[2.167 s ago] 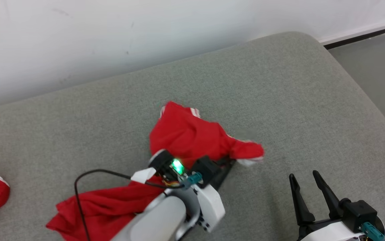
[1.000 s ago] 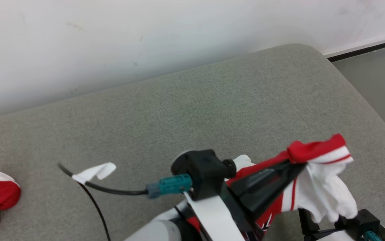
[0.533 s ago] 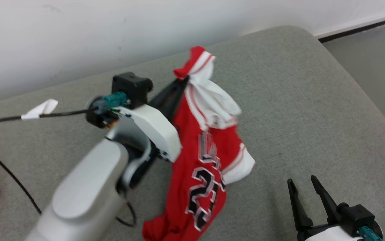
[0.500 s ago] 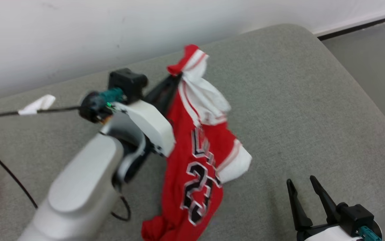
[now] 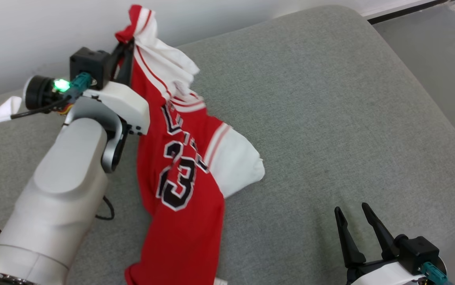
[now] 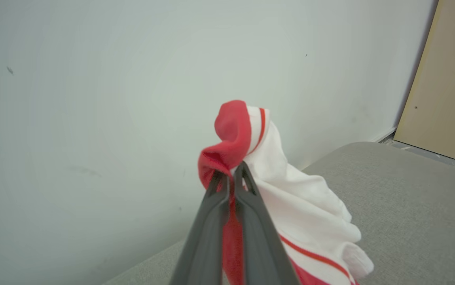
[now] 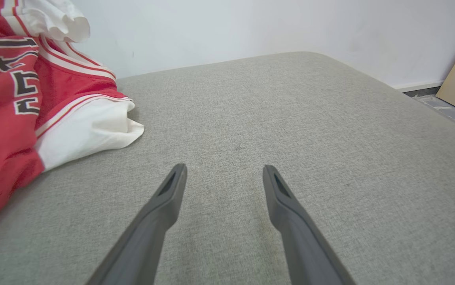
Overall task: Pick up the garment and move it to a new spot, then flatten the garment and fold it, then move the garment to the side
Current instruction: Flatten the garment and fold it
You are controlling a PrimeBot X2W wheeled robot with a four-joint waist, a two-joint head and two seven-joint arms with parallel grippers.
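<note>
Left jaws clamp the garment, right jaws apart

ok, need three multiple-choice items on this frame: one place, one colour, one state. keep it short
1. Where does the left end effector hold the jersey?
A. at the bottom hem
B. at a red-and-white trimmed edge at its top
C. at its middle

2. What colour are the numerals?
A. black, edged white
B. blue
C. yellow

3. What state is the right end effector in?
A. shut on the jersey
B. shut on nothing
C. open and empty over the grey cushion

Answers:
1 B: the left wrist view shows both fingers pinched on the trim, and in the head view the cloth hangs below them.
2 A: the head view shows black digits with white outlines on red.
3 C: the right wrist view shows it spread wide with bare cushion beneath, apart from the jersey.
</note>
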